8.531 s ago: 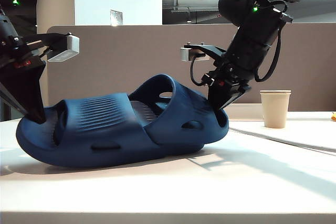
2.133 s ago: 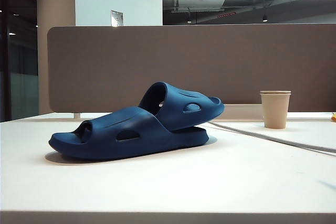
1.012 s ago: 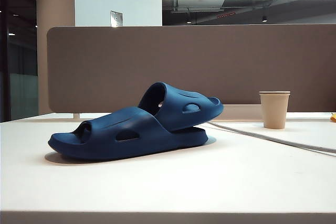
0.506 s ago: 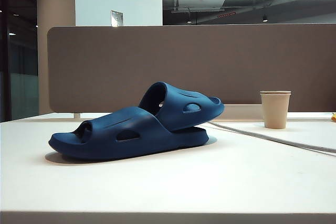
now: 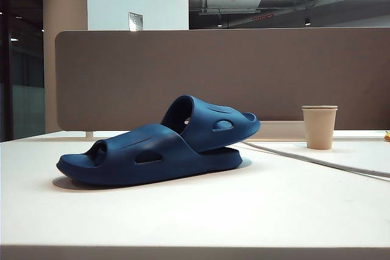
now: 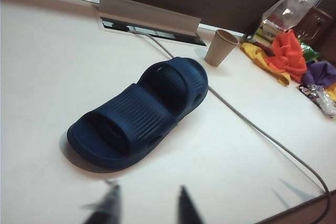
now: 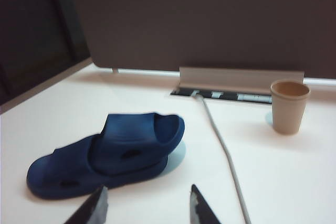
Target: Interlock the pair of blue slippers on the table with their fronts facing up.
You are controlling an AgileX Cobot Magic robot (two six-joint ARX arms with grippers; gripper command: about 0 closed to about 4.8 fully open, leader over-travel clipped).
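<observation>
Slippers: the pair of blue slippers (image 5: 159, 147) lies interlocked on the surface (image 5: 244, 211), 1 slide pushed through the strap of the other, ribbed straps up; in the exterior view 1 end lifts off the surface on the cup side.
Place of slippers: out on the open middle of the surface, well apart from the near edge and short of the far edge where the divider panel (image 5: 244, 71) stands.
Left pincer: the left pincer (image 6: 147, 208) shows only as 2 dark blurred fingertips in the left wrist view, parted with bare surface between them, holding nothing, above the surface and apart from the slippers (image 6: 139, 111).
Right pincer: the right pincer (image 7: 147, 205) shows 2 dark fingertips spread wide in the right wrist view, nothing between them, apart from the slippers (image 7: 107, 153).
Exterior view: neither arm appears in it.
Paper cup: the paper cup (image 5: 319, 126) stands upright near the far edge, well apart from the slippers.
Cable: a grey cable (image 7: 223, 145) runs across the surface from the far edge, passing between slippers and cup.
Far corner: coloured cloths (image 6: 286, 56) lie in a heap beyond the cup.
</observation>
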